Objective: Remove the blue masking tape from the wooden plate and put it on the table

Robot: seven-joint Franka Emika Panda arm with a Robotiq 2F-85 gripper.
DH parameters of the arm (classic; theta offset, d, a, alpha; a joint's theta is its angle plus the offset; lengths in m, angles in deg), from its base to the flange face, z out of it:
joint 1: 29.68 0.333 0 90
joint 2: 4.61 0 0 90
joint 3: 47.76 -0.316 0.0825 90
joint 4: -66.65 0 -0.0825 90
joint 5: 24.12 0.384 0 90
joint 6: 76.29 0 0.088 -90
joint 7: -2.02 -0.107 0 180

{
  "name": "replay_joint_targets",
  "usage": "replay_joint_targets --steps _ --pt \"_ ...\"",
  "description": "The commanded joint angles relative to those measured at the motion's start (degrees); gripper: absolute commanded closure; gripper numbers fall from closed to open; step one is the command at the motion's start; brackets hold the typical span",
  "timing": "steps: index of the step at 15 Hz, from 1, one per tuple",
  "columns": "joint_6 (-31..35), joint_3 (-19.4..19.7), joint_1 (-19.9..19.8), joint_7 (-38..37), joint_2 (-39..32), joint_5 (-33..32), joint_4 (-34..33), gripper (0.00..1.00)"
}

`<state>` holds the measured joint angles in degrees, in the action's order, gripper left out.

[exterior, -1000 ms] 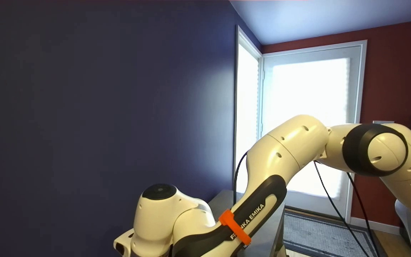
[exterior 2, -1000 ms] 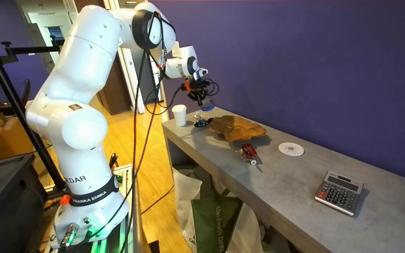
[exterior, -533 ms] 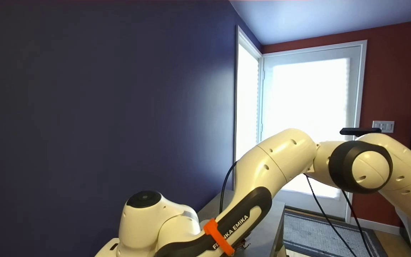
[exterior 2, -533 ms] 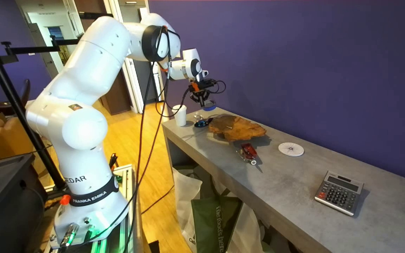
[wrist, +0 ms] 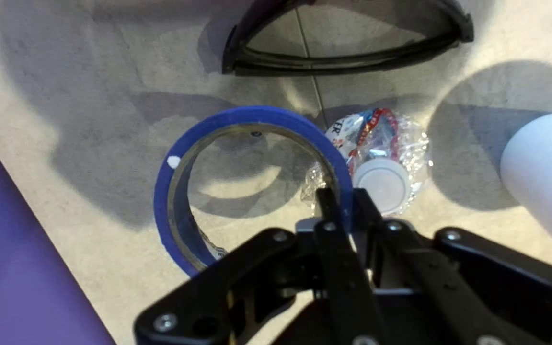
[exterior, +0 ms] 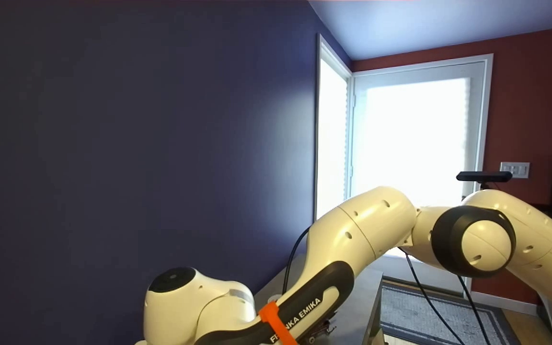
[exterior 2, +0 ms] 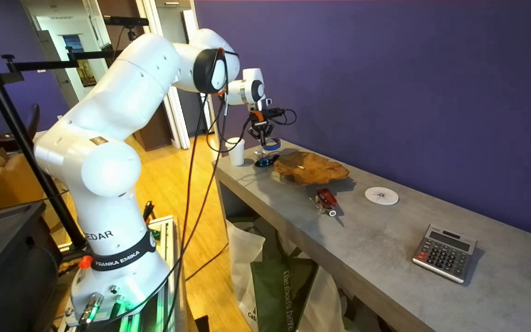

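Note:
The blue masking tape [wrist: 257, 115] is a blue ring seen from above in the wrist view. It also shows in an exterior view [exterior 2: 273, 147]. My gripper [wrist: 343, 200] is shut on the tape's right side, one finger inside the ring and one outside. The tape hangs a little above the grey table [exterior 2: 408, 235], its shadow falling on the tabletop [wrist: 113, 268], which looks beige in the wrist view. The wooden plate [exterior 2: 311, 168] is a brown slab beside the gripper, with no tape on it. In an exterior view only the arm [exterior: 324, 278] shows, not the gripper.
Close to the tape are dark glasses [wrist: 352, 71], a plastic-wrapped item with a white cap [wrist: 382, 184] and a white cup [wrist: 544, 163]. A red toy [exterior 2: 326, 198], a white disc [exterior 2: 381, 196] and a calculator [exterior 2: 445, 253] lie farther along. A purple wall [exterior 2: 385, 92] borders the table.
The arm has come down and reached forward. The gripper has lowered with the tape held in it, bringing the tape closer to the tabletop near the glasses and cup.

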<state>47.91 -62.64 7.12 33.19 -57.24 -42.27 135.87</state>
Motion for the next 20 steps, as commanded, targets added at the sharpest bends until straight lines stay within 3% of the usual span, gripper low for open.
replay_joint_targets --steps 1,14,20 --pt "-5.76 -1.36 0.08 3.35 -2.44 0.74 -5.38 0.97" --pt "-18.18 -2.01 1.72 3.60 -4.31 2.93 -11.77 0.97" --pt "-16.86 -3.89 1.06 4.58 -4.53 3.55 -10.54 0.97"
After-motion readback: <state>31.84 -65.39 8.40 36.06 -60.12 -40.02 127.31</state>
